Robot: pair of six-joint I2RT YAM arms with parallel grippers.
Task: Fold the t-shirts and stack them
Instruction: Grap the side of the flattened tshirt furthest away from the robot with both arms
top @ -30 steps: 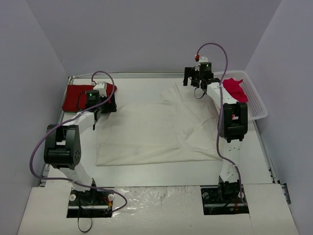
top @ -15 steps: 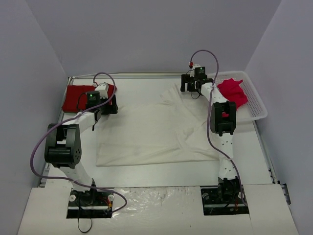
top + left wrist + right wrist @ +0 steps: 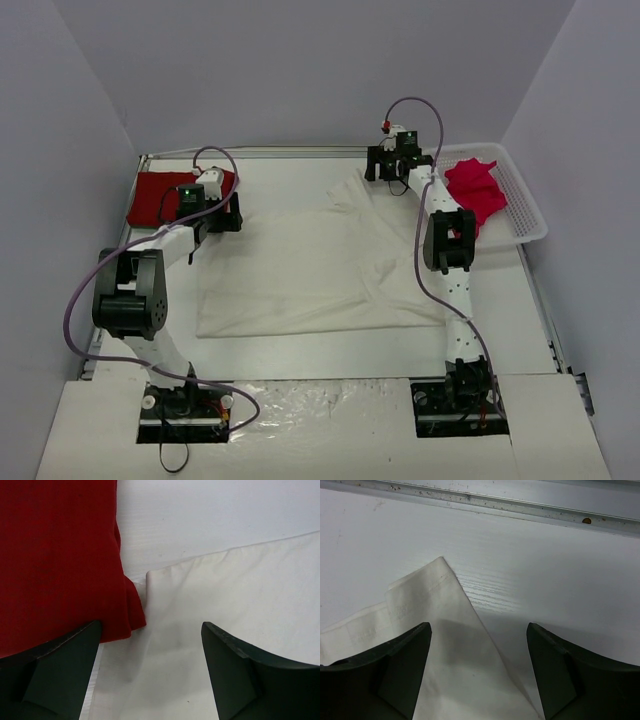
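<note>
A large cream-white t-shirt (image 3: 310, 265) lies spread flat mid-table. My left gripper (image 3: 228, 212) hovers open over its far left corner (image 3: 150, 575), where it meets the edge of a folded red t-shirt (image 3: 158, 195) (image 3: 60, 555). One finger (image 3: 60, 670) is above the red cloth, the other (image 3: 250, 675) above the cream cloth (image 3: 225, 590). My right gripper (image 3: 385, 172) (image 3: 479, 655) stands open over the cream shirt's far right sleeve tip (image 3: 435, 610), gripping nothing. A pinkish-red t-shirt (image 3: 478, 190) lies crumpled in the basket.
A white lattice basket (image 3: 525, 205) sits at the far right edge. A metal rail (image 3: 470, 500) runs along the table's back edge, just beyond the right gripper. Grey walls close in on three sides. Purple cables loop over both arms.
The right arm has swung left, away from the basket, and now sits over the sleeve tip. The left gripper has hardly moved.
</note>
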